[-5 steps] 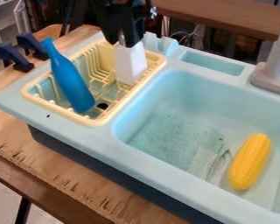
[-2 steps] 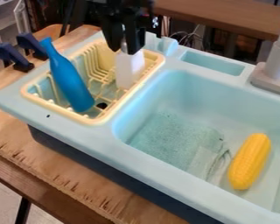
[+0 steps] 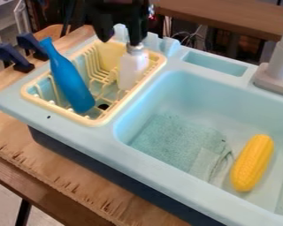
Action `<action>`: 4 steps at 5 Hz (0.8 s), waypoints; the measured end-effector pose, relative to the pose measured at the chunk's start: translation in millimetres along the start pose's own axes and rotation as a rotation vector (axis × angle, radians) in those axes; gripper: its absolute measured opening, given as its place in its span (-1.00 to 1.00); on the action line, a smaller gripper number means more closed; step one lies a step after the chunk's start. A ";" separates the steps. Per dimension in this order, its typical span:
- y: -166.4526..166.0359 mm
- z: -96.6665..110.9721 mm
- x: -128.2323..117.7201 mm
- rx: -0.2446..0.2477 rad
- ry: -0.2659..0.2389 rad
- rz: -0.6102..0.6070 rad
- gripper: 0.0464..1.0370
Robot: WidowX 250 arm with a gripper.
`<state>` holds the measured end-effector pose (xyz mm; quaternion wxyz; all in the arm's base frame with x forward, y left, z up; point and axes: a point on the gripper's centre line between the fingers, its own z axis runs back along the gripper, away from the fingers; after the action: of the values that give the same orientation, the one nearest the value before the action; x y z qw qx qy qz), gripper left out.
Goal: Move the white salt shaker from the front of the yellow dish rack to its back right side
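Black WidowX gripper hangs at the top of the cam. view, over the back end of the yellow dish rack. Its fingers are spread apart w/ a gap btwn them, grasping nothing; pale blue plastic shows thru the gap. One finger overlaps the top of the white bottle from where I'm standing; can't tell if they touch.

That bottle's approx. upright in the rack's rear corner, on the basin side, w/ a silvery-gray neck just by that fingertip. Blue bottle is in the same rack, across from the white one, tilted, its neck poking up past the rack's outer rim. The two bottles stand apart.

Rack's set into the left part of the light-blue toy sink. In the basin, right-hand side, a yellow corn cob lies on the bottom, well apart from the gripper. Next to it, a grayish patch w/ thin curved lines; can't ID it. Gray faucet is at the back rim, far R.

Sink's on a wooden tabletop; 2 dark-blue clamps sit at its L edge. Cables and a brown table in the bkgd.
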<state>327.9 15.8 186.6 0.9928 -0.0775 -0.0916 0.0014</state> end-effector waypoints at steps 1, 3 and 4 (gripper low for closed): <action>-2.2 22.7 -6.9 -0.011 -0.048 0.000 0.94; -7.3 58.8 -38.6 0.037 -0.021 -0.039 0.93; -8.0 58.6 -39.6 0.040 -0.014 -0.043 0.93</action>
<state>278.2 16.2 237.5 0.9933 -0.0557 -0.1000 -0.0178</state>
